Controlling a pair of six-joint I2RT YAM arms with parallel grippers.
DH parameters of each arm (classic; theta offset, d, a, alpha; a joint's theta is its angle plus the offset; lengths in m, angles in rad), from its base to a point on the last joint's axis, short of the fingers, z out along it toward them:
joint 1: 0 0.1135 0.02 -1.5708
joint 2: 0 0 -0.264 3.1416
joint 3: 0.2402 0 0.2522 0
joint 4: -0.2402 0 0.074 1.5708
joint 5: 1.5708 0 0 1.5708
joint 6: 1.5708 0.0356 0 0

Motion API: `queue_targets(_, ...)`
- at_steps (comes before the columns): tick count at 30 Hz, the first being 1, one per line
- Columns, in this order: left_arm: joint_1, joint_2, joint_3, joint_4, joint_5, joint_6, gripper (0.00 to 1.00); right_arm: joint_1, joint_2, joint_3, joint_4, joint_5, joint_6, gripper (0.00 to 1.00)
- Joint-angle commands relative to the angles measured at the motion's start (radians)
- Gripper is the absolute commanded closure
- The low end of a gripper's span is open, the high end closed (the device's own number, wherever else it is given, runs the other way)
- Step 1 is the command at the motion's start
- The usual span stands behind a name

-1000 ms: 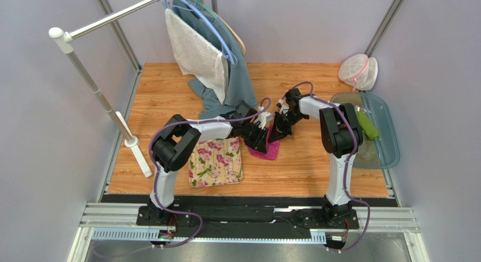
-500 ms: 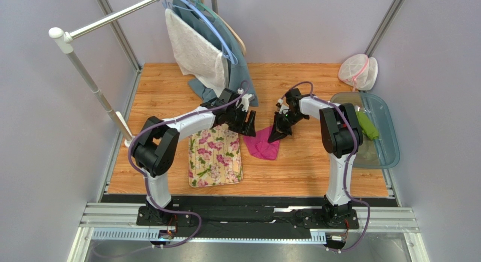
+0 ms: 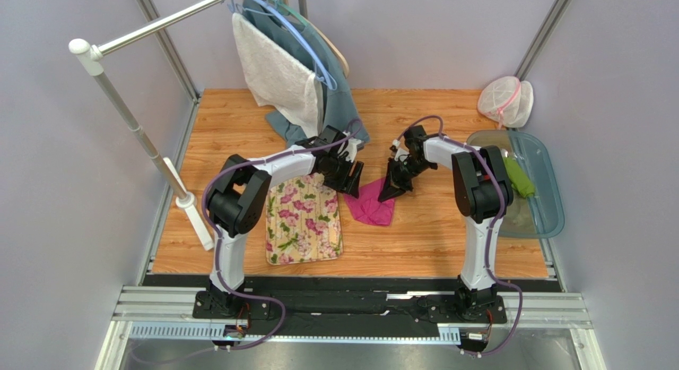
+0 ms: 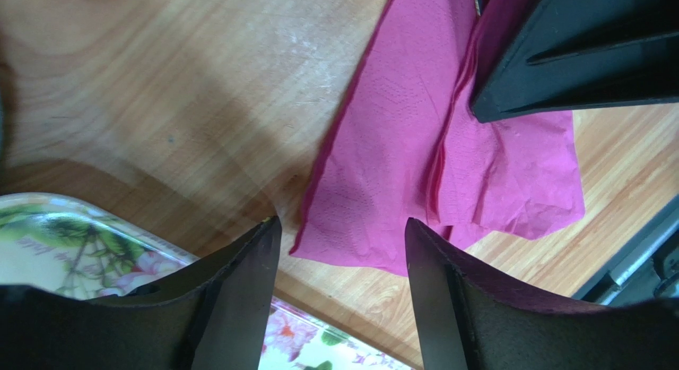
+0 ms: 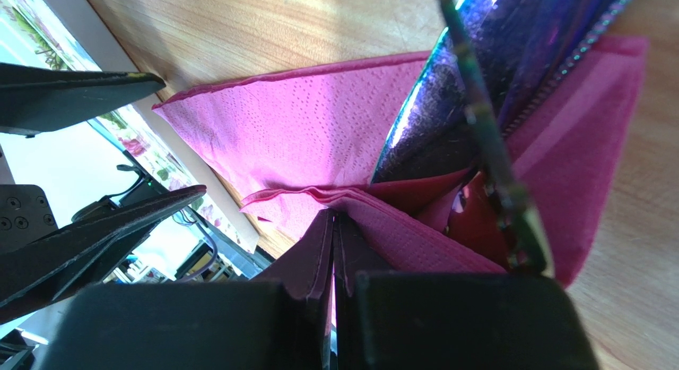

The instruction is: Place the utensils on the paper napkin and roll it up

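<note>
**Right tool** [image 5: 333, 224]: fingers pressed together, pinching a raised fold of the paper napkin [image 5: 303, 123] at their tips. Just beyond the tips the utensils [image 5: 446, 99] lie on the napkin, dark and glossy and partly wrapped by its folds. Their number and kinds cannot be made out; one thin edge crosses the wrist view out of focus.

**Left tool** [image 4: 341, 231]: fingers spread, holding nothing, with the napkin's edge lying between and ahead of them. Whether they touch the sheet cannot be told. Beside one finger is a corner of the flowered mat [image 4: 48, 242], cut off by the frame.

Under both tools is the wooden counter [image 4: 159, 83]. Beyond the left tool are hanging cloths [image 3: 295, 75], their lower ends partly hidden by the arm
</note>
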Motion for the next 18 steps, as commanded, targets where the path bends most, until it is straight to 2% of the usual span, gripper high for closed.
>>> queue_targets(1, -0.011, 0.017, 0.010, -0.040, 0.056, 0.011, 0.35, -0.003, 0.023, -0.047, 0.010, 0.172, -0.066, 0.99)
queue_targets(5, -0.020, 0.019, -0.011, -0.017, 0.164, -0.012, 0.41, -0.003, 0.021, -0.048, 0.008, 0.173, -0.066, 0.99)
queue_targets(10, -0.020, 0.028, -0.033, 0.047, 0.235, -0.086, 0.47, -0.003, 0.026, -0.044, 0.008, 0.172, -0.060, 0.99)
queue_targets(14, -0.017, 0.037, -0.059, 0.138, 0.281, -0.184, 0.47, -0.003, 0.029, -0.044, 0.008, 0.173, -0.060, 0.99)
queue_targets(18, -0.010, 0.026, -0.097, 0.245, 0.269, -0.260, 0.39, -0.003, 0.027, -0.045, 0.008, 0.178, -0.058, 0.99)
